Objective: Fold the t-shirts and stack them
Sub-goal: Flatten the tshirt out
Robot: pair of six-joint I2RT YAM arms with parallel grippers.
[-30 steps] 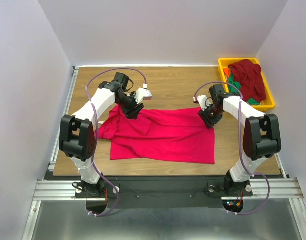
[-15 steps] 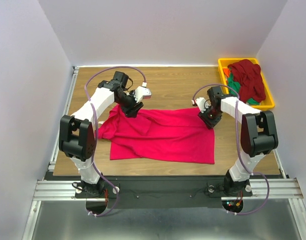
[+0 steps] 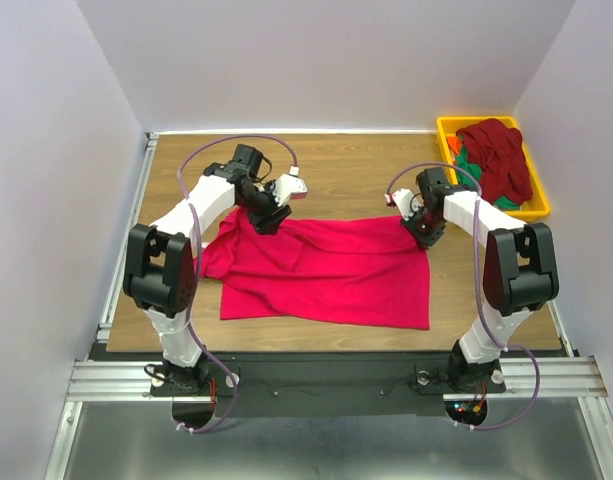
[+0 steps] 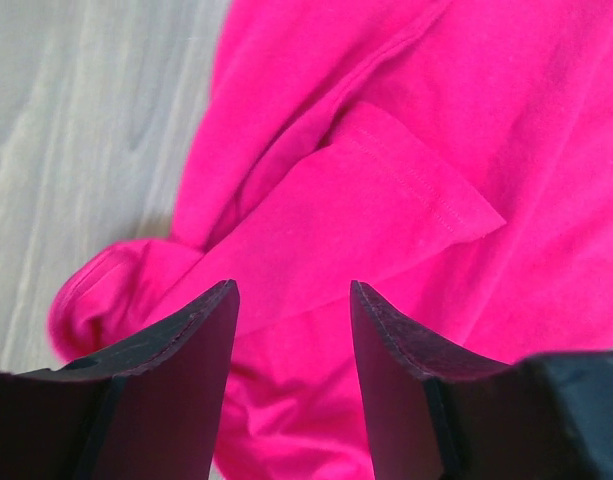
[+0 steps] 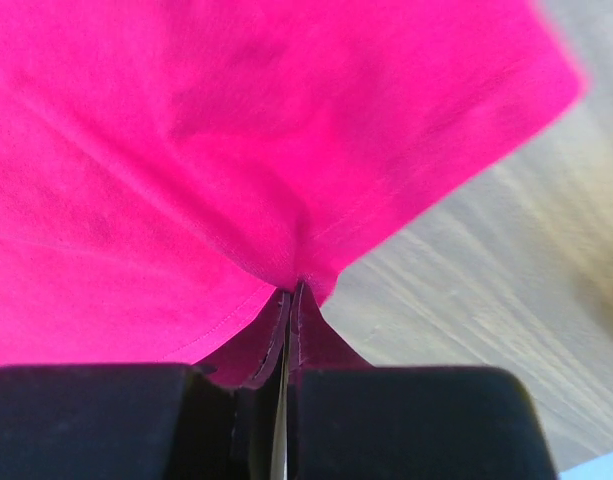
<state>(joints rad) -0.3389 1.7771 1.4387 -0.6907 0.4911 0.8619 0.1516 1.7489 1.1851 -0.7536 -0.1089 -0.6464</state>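
Since a second ago both arms have shifted slightly towards the far edge of the wooden counter (image 3: 346, 160). The right gripper (image 3: 423, 232) has drawn the cloth it holds a little that way, and the left gripper (image 3: 269, 214) has moved a touch to the right over the shirt's far left part.

The crimson-pink t-shirt (image 3: 326, 270) lies spread across the middle of the counter, reaching close to the near edge. Its near right corner is flat, and its left side is bunched into folds.

In the right wrist view the right gripper (image 5: 289, 288) is clamped tight on a pinch of the shirt's (image 5: 186, 150) hemmed edge. The cloth fans out from the closed fingers, with bare wood beside it. This grip is at the shirt's far right corner.

In the left wrist view the left gripper (image 4: 291, 290) stands with a moderate gap between its dark fingers and holds nothing. It sits above the rumpled shirt (image 4: 386, 200), where a flap with a stitched hem lies folded over the cloth below. Whether the fingertips touch the cloth I cannot tell.

In the far right corner of the counter sits a yellow tray (image 3: 448, 122). A dark maroon t-shirt (image 3: 498, 150) is heaped on top, with green cloth (image 3: 470, 166) and a bit of orange cloth (image 3: 454, 145) showing beneath it.
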